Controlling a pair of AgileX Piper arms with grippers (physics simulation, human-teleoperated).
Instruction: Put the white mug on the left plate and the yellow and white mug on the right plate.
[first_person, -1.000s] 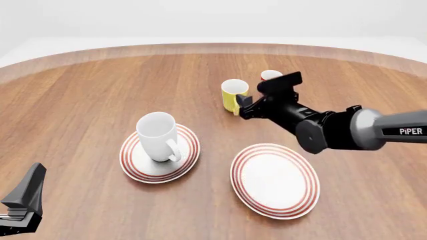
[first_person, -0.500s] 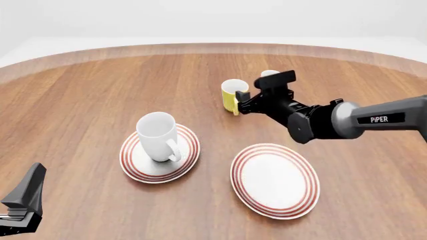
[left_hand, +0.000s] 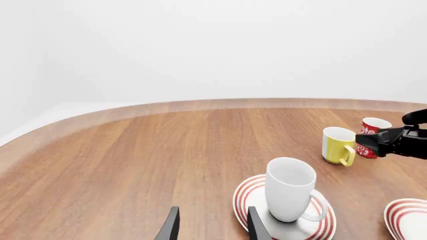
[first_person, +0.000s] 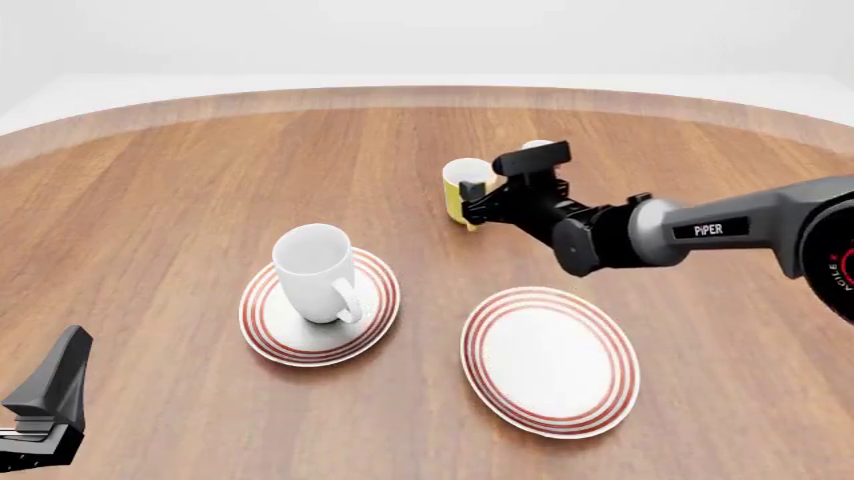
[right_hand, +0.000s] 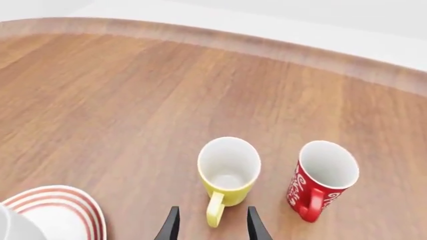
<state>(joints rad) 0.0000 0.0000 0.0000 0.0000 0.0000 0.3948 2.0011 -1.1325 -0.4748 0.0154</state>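
The white mug (first_person: 316, 270) stands upright on the left plate (first_person: 274, 335), its handle toward the front right; the left wrist view shows both, the white mug (left_hand: 290, 187) and the left plate (left_hand: 241, 196). The right plate (first_person: 550, 362) is bare. Farther back stands the yellow and white mug (first_person: 465, 185). My right gripper (first_person: 473, 202) is open at its near side. In the right wrist view the yellow and white mug (right_hand: 228, 170) points its handle into the gap of the right gripper (right_hand: 212, 214). My left gripper (left_hand: 212, 222) is open and holds nothing, low at the front left (first_person: 47, 400).
A red cup with white pattern (right_hand: 323, 177) stands just right of the yellow mug, mostly hidden behind my right gripper in the front view (first_person: 538, 148). The wooden table's curved far edge (first_person: 427, 95) runs behind the cups.
My right gripper has reached forward and to the left, closing in on the yellow and white mug's handle side. The left arm, the white mug and both plates have not moved.
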